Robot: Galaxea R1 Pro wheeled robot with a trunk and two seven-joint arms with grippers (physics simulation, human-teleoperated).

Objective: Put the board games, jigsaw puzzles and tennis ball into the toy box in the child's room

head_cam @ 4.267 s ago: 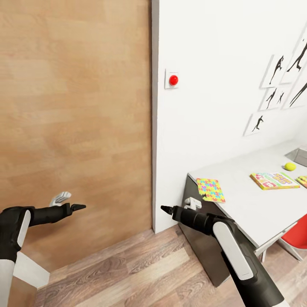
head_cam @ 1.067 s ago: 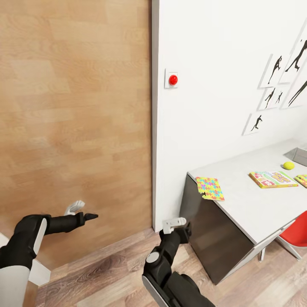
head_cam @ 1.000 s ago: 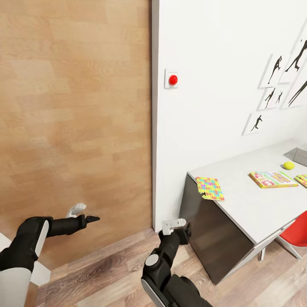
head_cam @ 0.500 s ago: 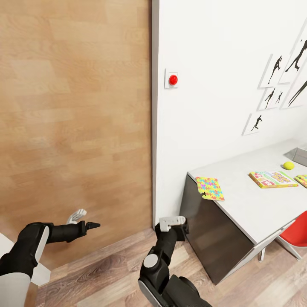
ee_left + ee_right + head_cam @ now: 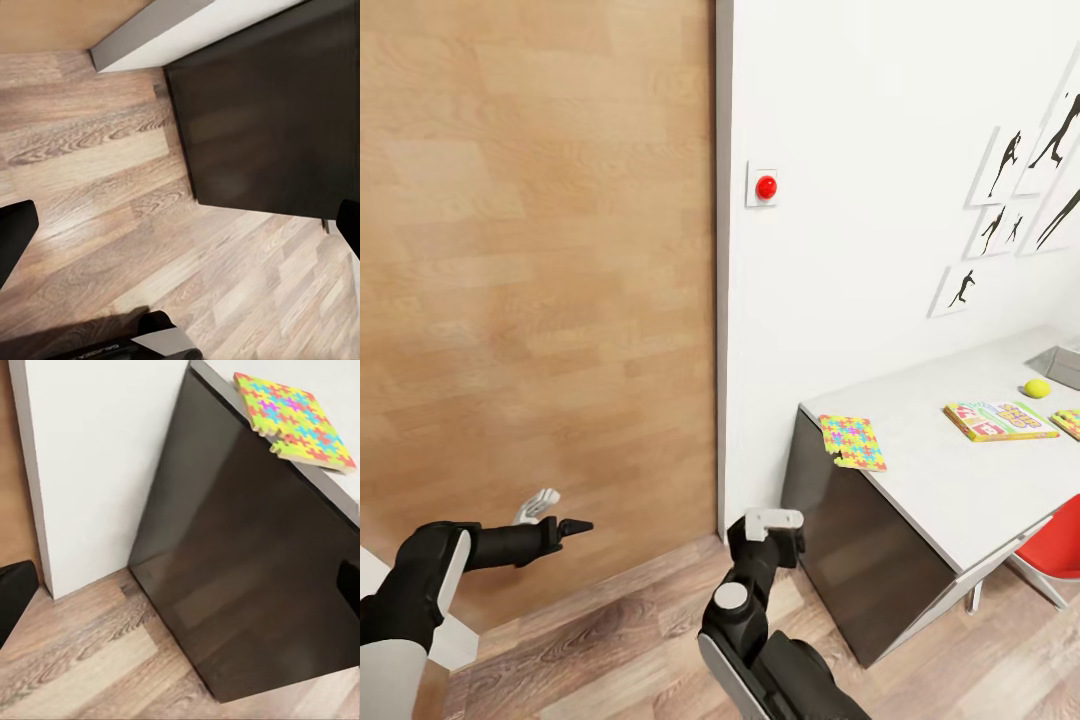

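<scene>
1. Colourful jigsaw-patterned flat square (image 5: 852,442) overhangs the light-grey desk (image 5: 960,490) at its near corner.
2. Small yellow-green ball (image 5: 1038,388) sits by the far edge, beside a flat printed game box (image 5: 1000,420).
3. Left gripper (image 5: 575,526) and right gripper (image 5: 773,521): jaw spread, cannot tell; nothing held.

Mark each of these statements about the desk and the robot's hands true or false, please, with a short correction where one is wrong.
1. A jigsaw puzzle overhangs the near end of the table. True.
2. The tennis ball rests on top of the board game. False: it lies on the tabletop beyond the game, apart from it.
3. The right hand holds a puzzle. False: it hangs empty low beside the table's dark end panel.
4. A red button is mounted on the white wall. True.
5. The left hand points at the wooden wall panel, holding nothing. True.
</scene>
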